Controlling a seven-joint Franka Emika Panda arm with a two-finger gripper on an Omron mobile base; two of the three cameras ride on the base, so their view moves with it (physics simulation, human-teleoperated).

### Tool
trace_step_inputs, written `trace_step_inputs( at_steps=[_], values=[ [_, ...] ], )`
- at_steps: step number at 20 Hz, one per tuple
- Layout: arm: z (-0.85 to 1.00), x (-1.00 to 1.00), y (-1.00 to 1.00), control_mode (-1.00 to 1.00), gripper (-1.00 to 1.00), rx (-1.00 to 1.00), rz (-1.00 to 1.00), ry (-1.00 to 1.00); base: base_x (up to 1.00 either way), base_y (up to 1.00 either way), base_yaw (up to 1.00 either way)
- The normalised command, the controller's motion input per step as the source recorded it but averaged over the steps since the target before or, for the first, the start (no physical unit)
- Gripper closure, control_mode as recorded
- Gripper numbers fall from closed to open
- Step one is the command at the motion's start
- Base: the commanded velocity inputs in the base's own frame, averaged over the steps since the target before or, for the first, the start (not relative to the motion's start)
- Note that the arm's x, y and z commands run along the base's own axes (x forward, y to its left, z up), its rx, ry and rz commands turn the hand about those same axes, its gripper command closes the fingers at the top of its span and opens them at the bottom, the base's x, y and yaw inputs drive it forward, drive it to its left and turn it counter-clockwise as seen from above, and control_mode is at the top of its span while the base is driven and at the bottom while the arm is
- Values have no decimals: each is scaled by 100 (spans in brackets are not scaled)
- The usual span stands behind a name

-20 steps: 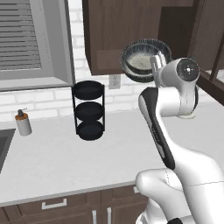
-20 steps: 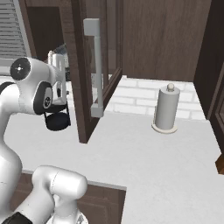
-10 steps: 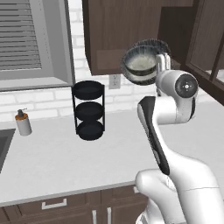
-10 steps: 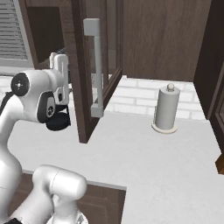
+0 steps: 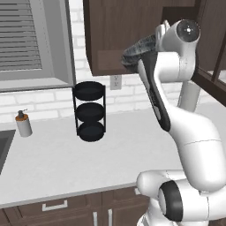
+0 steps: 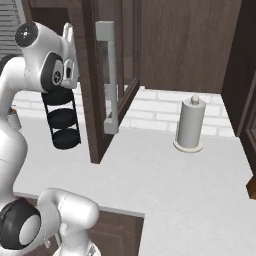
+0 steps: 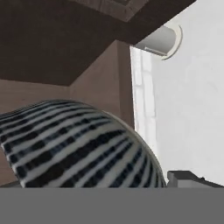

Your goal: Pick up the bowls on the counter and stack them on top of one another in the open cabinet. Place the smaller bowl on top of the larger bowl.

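Larger bowl [image 5: 140, 49] carried high at the mouth of the open cabinet [image 5: 110, 35], ribbed outside [image 7: 74, 144] toward the hand camera, tipped for clearing the shelf edge (probably). Gripper [image 5: 160, 33] apparently clamped on its rim; fingers hidden, cannot tell. Raised from a little lower a second ago.

One ribbed bowl [image 5: 140, 49]. One black three-tier rack [image 5: 90, 111], one soap dispenser [image 5: 23, 124]. One paper towel roll [image 6: 191, 124].

Arm raised high, elbow bent, claw [image 5: 150, 46] up by the wrist
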Motion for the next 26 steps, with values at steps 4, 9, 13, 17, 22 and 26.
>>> trace_step_inputs(
  at_steps=[4,9,13,17,22,26],
  values=[
    [-75,85,0,-100,-100,5,0,9,0,0,0],
    [-98,38,0,-100,100,6,0,-9,0,0,0],
    [-56,-9,-19,-100,100,15,0,-49,0,0,0],
    [-31,0,-10,-100,100,15,0,-52,0,0,0],
    [-79,79,3,-100,100,2,0,-18,0,0,0],
    [-77,86,26,-100,-100,-1,0,1,0,0,0]
  ],
)
